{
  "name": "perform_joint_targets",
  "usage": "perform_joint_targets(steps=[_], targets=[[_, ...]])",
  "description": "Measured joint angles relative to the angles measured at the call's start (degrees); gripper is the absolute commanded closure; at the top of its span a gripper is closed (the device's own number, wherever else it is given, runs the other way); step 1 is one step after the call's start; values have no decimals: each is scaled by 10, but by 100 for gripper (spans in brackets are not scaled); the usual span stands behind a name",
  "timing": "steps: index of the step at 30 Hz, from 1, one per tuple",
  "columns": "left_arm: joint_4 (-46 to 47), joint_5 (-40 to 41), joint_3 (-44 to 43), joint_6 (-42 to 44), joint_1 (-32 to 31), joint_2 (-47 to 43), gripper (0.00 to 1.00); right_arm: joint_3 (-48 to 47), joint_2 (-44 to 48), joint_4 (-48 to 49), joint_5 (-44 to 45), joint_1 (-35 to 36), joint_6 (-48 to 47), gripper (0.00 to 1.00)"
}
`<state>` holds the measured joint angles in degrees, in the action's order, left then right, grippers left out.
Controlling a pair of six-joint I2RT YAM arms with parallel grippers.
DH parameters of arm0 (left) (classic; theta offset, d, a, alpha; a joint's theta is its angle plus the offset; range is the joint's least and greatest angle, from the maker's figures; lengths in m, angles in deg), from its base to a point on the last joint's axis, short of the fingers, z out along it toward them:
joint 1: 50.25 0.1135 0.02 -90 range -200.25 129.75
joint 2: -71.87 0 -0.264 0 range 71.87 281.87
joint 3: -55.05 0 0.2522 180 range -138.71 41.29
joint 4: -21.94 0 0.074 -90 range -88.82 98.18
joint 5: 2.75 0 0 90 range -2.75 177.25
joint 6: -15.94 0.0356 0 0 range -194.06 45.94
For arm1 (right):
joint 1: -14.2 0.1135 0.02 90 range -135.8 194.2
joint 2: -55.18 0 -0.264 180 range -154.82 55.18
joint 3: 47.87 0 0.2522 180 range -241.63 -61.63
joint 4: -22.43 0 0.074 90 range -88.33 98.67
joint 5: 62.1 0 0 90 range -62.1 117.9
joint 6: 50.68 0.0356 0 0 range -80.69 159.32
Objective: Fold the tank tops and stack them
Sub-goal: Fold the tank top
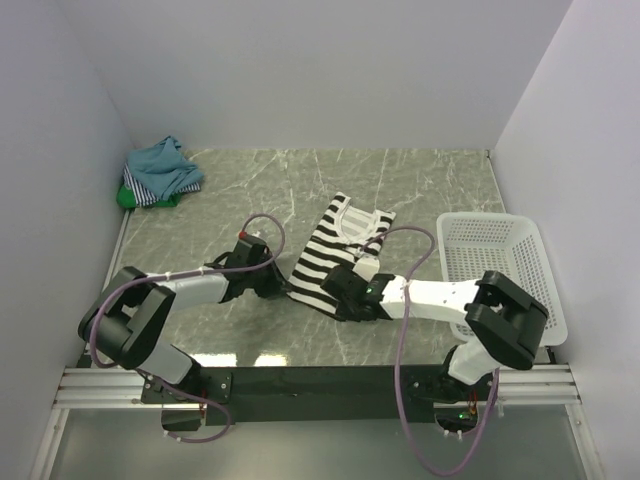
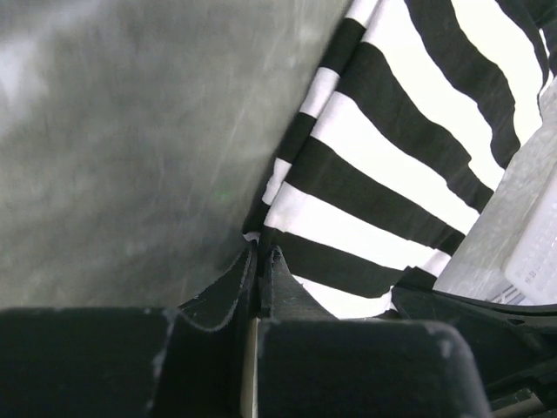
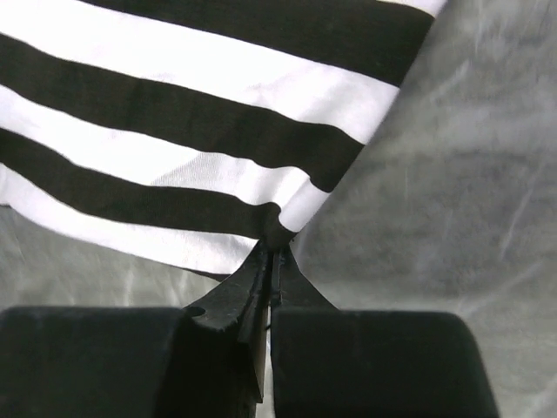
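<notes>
Striped tank top point(image 1: 338, 245), bold black-and-white bands, is being held on the grey marbled table point(image 1: 430, 185) near its middle, with the neckline toward the far wall and the hem toward the arms. The hem is being pinched at 2 corners. The left corner is being gripped by the left gripper point(image 1: 284, 286), and its wrist view shows the jaws pressed tight together at the cloth edge point(image 2: 261, 257). The right corner is being gripped by the right gripper point(image 1: 338, 296), closed the same way with the corner caught at its tips point(image 3: 271, 252). 3 other garments are being observed heaped in the far-left corner, well apart: teal-blue top point(image 1: 165, 162) uppermost, thin-striped top point(image 1: 150, 192) and green top point(image 1: 127, 198) beneath. The right arm is being flanked by the white lattice basket point(image 1: 500, 238) at the table's right edge.
</notes>
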<state>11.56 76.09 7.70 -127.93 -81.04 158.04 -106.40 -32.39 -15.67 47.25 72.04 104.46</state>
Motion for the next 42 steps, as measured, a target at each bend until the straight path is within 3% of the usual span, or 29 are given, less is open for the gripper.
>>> perform_joint_targets(steps=[5,10,19,22,31,42], targets=[[-26,2,34,-17,-24,-48,99,22,47,-19,-45,8,-37,100],[-116,34,71,-55,-56,-142,99,20,75,-37,-78,74,-63,100],[-342,127,86,-151,-107,-478,99,-2,87,-22,-145,202,-63,100],[-405,163,57,-161,-109,-527,99,-47,91,-26,-158,216,-65,100],[-437,227,-81,-119,-109,-392,99,-119,99,-51,-173,179,-80,100],[-323,209,-233,-58,-106,-138,99,-17,213,-13,-252,-1,-81,100]])
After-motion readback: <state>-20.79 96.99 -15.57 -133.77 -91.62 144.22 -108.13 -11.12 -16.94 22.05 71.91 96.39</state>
